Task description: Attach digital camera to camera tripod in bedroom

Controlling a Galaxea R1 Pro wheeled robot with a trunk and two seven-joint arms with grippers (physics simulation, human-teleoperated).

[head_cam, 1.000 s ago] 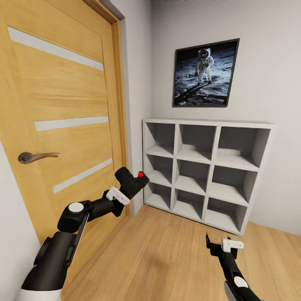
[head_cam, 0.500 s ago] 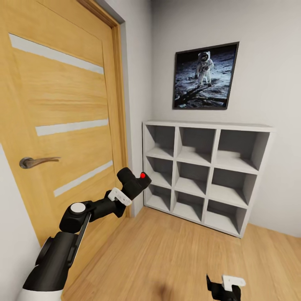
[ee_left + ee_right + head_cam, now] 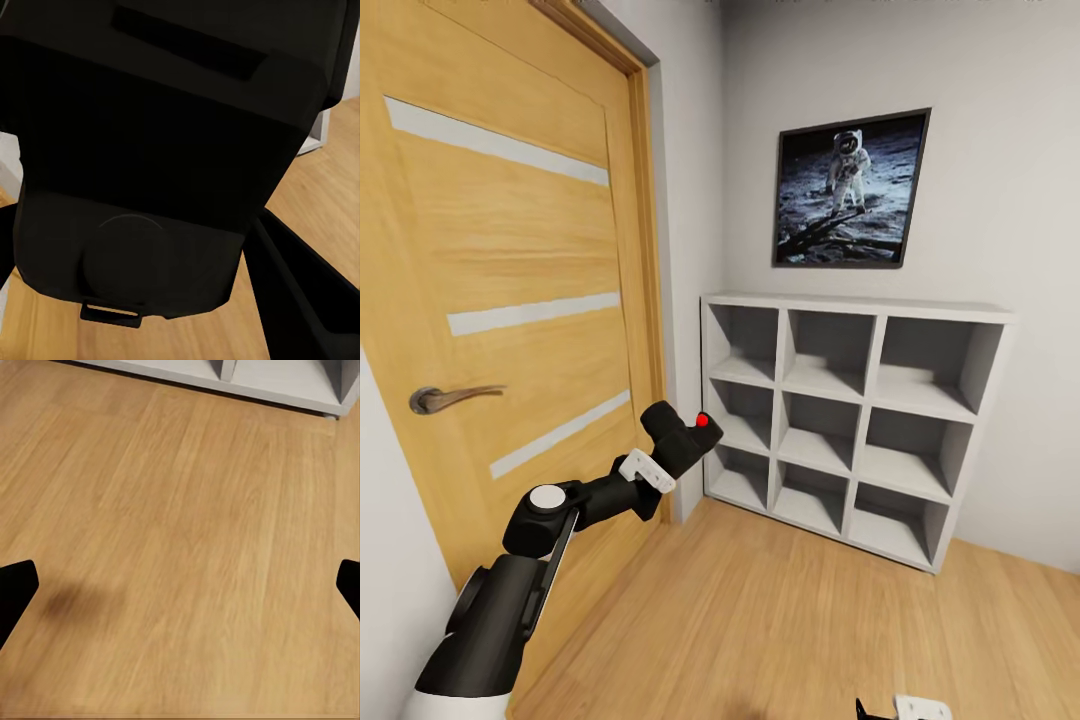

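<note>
L arm: you've got it raised, reaching toward the white cube shelf, left gripper clamped on the digital camera.
Camera: just beside shelf's lower-left corner.
L wrist view: camera's back, close up.
R gripper: below shelf, fingers spread wide over wood floor.

You get even, bright, glare-free light; a soft blurry shadow on the floor; the left wrist view is dark.

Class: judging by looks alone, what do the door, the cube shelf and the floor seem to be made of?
Door: light wood veneer, visible grain, pale inset strips. Cube shelf: probably white painted board, matte and grainless. Floor: light wood planks, satin, seams and grain showing.
</note>
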